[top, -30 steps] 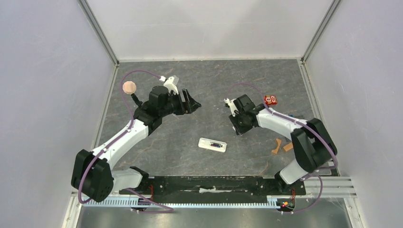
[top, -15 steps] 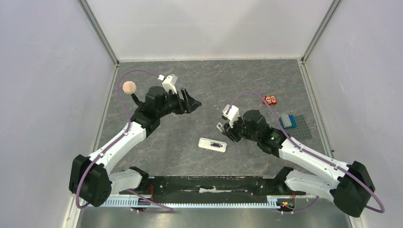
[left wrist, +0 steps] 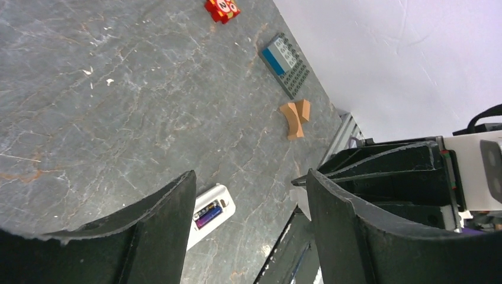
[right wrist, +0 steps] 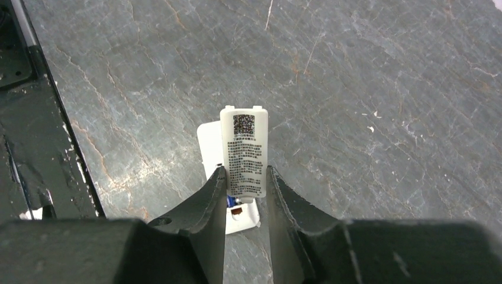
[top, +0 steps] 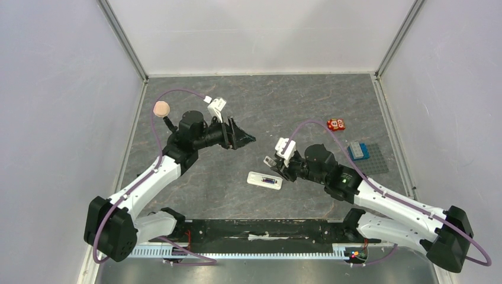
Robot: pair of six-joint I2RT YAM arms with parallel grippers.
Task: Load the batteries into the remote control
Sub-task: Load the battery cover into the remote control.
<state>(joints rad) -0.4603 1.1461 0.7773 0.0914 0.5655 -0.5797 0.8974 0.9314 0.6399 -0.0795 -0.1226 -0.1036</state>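
Observation:
The white remote control lies back up on the grey table, its bay open. A dark purple-blue battery lies in the bay; it also shows as a dark spot in the top view. My right gripper hovers well above the remote's right end. It is shut on a white battery cover with a printed label, and the remote lies below it. My left gripper is open and empty, held above the table behind and left of the remote.
A red block and a blue ridged box on a dark plate sit at the back right. Tan wooden pieces lie near the right side. A peach ball sits at the far left. Walls enclose the table.
My right arm has risen from the table toward the remote, carrying the white cover over its right end. My left gripper has shifted slightly right and stays open.

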